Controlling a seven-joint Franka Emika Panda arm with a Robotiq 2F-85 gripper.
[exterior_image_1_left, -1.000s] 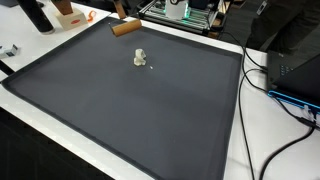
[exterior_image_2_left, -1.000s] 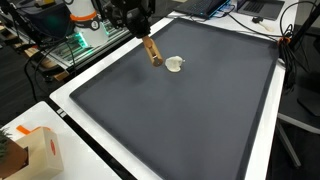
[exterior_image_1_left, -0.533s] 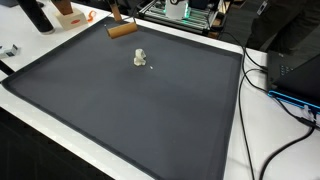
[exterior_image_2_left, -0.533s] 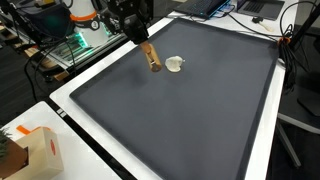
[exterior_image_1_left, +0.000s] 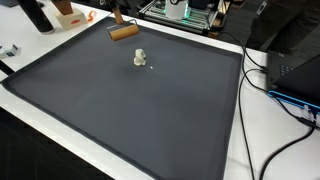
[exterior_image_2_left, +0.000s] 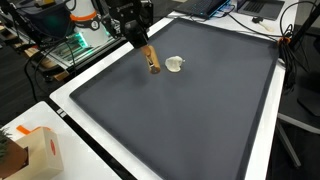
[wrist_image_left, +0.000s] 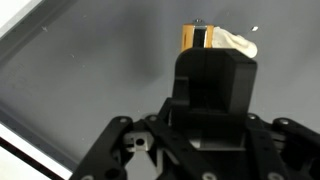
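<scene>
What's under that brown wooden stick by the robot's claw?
Only the dark grey mat shows under the brown wooden stick. The small white lump lies beside it. The black gripper covers the stick's top end; whether it touches the mat is unclear.

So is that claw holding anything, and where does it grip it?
Yes, the gripper seems to hold the brown cylinder by its upper end.

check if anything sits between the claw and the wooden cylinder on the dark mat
Nothing visible does. In an exterior view the claw is right at the upper end of the wooden cylinder and seems to grip it. The small white object lies on the dark mat beside the cylinder, apart from it, not in between.
</scene>
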